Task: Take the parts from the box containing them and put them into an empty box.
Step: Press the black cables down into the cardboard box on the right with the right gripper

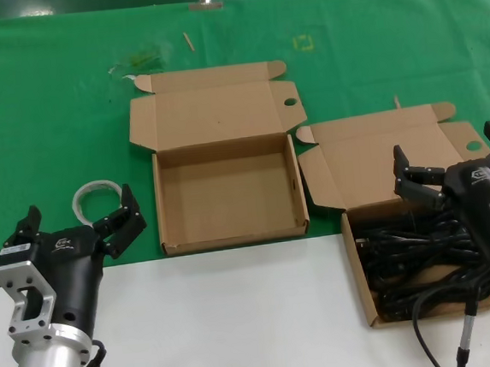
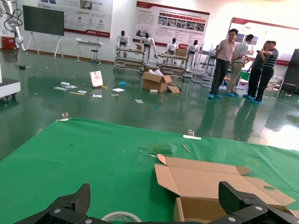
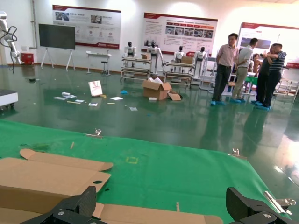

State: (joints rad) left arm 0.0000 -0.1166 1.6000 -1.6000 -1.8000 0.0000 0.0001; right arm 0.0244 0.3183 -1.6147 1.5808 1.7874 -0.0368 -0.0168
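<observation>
Step in hand: start of the transfer, by my reading — no cord has left its box and nothing is gripped.
Parts (image 1: 419,258): black coiled cords piled in the box containing them (image 1: 359,287), at the table's right front, lid folded back.
Empty box (image 1: 233,238): centre of the table, lid open, bare inside; just beside the full box, not touching as far as I can tell.
Right gripper (image 1: 453,161): raised over the far end of the cord pile, fingers spread wide, holding nothing.
Left gripper (image 1: 81,222): parked at the left front, fingers apart, idle; a white ring of tape (image 1: 96,199) lies on the green cloth (image 1: 49,106) between its tips.
Next move calls for: the left gripper to close. The cords overlap, so a second one may drag along.
Writing: a small pale logo on each gripper housing, illegible; wall posters in the wrist views too far off to read; no print on either box.
</observation>
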